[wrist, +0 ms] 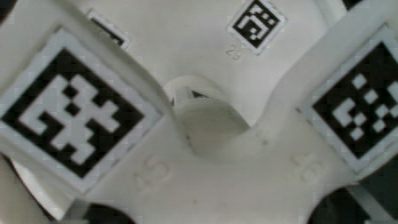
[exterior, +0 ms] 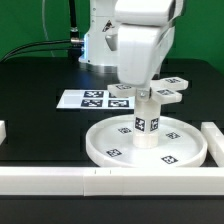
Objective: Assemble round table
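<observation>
Standing upright at the middle of the large rimmed disc [exterior: 148, 142], the short cylindrical leg [exterior: 146, 123] carries a square tag on its side, and the small cross-shaped foot [exterior: 165, 90] sits at its top end. The disc lies flat on the black counter [exterior: 40, 125], its floor dotted with more tags. Directly above, the robot arm's tool [exterior: 143, 88] comes down over the foot and leg top, but whether its fingers are apart or pressed onto the part cannot be told from either view. The wrist view shows the foot [wrist: 199, 120] very close, tagged arms spreading from a blurred hub. Behind the disc lies the marker board [exterior: 92, 99]. White border blocks [exterior: 218, 140] line the counter's near edge and the exterior view's right.
</observation>
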Robot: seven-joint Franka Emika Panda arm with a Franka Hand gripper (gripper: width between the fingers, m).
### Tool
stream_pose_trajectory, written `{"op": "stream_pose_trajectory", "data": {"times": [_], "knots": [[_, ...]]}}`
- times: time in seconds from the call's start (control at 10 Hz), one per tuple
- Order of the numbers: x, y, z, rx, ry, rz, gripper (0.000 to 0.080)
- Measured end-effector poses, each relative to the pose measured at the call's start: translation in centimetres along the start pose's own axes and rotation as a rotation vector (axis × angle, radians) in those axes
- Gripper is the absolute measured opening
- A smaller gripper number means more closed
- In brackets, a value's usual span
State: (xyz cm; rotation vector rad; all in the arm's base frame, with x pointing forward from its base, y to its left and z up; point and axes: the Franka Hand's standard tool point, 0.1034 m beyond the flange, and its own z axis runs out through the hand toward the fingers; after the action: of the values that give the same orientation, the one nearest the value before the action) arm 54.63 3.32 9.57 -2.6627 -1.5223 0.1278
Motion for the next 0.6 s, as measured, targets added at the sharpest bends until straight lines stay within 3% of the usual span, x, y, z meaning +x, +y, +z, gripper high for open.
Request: {"op": "stream_pose_trajectory", "data": {"times": [0.1,0.6], "knots": [[-0.19,-0.13,0.09,0.017,0.005,0.131,0.0446],[-0.18,-0.08,0.03,0.021,0.01,0.448,0.0448]]}}
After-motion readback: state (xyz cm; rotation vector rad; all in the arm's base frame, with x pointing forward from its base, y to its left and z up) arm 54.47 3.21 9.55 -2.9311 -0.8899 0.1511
